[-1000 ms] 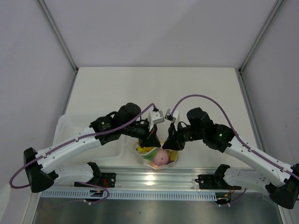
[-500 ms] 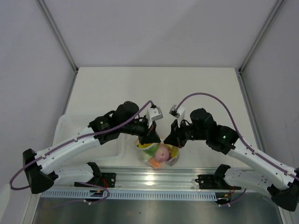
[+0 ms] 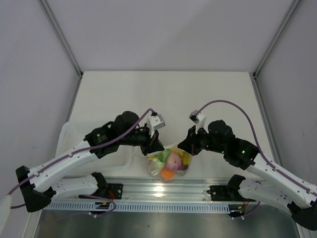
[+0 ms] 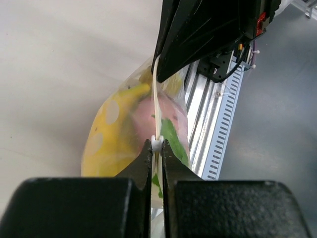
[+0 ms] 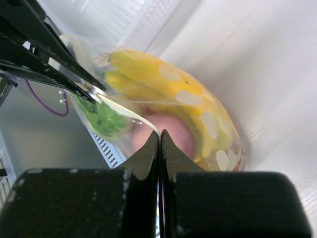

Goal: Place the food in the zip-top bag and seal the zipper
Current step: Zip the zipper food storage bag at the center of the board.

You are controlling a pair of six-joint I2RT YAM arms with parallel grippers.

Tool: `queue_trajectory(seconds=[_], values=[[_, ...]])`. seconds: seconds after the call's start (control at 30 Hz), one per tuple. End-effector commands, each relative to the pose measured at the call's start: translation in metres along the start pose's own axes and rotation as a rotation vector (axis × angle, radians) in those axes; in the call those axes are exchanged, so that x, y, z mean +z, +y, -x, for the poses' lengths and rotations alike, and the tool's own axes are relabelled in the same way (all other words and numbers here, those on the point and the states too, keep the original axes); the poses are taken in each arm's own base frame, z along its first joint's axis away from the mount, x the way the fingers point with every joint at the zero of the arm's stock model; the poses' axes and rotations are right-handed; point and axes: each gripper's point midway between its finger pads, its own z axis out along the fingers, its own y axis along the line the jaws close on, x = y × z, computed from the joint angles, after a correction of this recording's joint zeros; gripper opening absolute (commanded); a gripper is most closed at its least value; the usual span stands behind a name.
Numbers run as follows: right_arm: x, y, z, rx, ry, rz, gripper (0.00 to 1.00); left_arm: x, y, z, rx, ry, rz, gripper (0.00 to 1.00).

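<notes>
The clear zip-top bag (image 3: 168,165) hangs between my two grippers near the table's front edge, full of toy food: yellow banana (image 5: 168,89), pink-red round fruit (image 5: 166,134), green leaves (image 5: 101,119) and an orange piece (image 3: 167,174). My left gripper (image 4: 156,145) is shut on the white zipper strip (image 4: 155,99) at the bag's left end. My right gripper (image 5: 160,135) is shut on the same mouth edge at the right end. The strip runs taut between them. Both grippers show in the top view, left (image 3: 155,147) and right (image 3: 184,147).
A translucent white tray (image 3: 74,136) lies under the left arm at the table's left. A metal rail with the arm bases (image 3: 163,191) runs just in front of the bag. Grey walls enclose the white table (image 3: 168,94).
Both grippers have moved apart along the bag's mouth, left going left and right going right. The bag is about as wide as before and sits in about the same place.
</notes>
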Motion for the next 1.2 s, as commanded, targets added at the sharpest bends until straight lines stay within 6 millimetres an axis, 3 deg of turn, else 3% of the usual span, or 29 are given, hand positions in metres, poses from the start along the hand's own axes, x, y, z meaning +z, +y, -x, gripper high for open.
queue_trajectory(seconds=[0.0,0.47,0.7,0.77,0.8,0.9,1.03,1.17], values=[[-0.005,-0.025,0.005,0.020,-0.042,-0.133,0.00,-0.016,0.000,-0.006,-0.008,0.001,0.030,0.01],[-0.019,-0.033,0.002,0.030,-0.069,-0.182,0.00,-0.041,0.005,-0.012,-0.002,-0.004,0.108,0.01],[-0.014,-0.004,-0.004,-0.023,-0.004,-0.011,0.00,-0.039,0.001,-0.009,0.002,-0.014,0.084,0.00],[-0.017,0.007,0.000,-0.038,0.001,0.039,0.11,-0.039,-0.001,-0.008,0.006,-0.014,0.071,0.01],[-0.018,0.010,0.003,-0.056,0.001,0.052,0.24,-0.037,0.000,-0.010,0.002,-0.005,0.069,0.01],[-0.019,0.020,0.014,-0.104,-0.003,0.089,0.35,-0.036,-0.003,-0.009,0.005,-0.003,0.052,0.00],[-0.015,0.035,0.026,-0.152,0.017,0.157,0.37,-0.036,-0.005,-0.007,0.010,-0.013,0.037,0.01],[0.003,0.046,0.033,-0.169,0.039,0.211,0.37,-0.035,-0.009,-0.004,0.014,-0.027,0.018,0.01]])
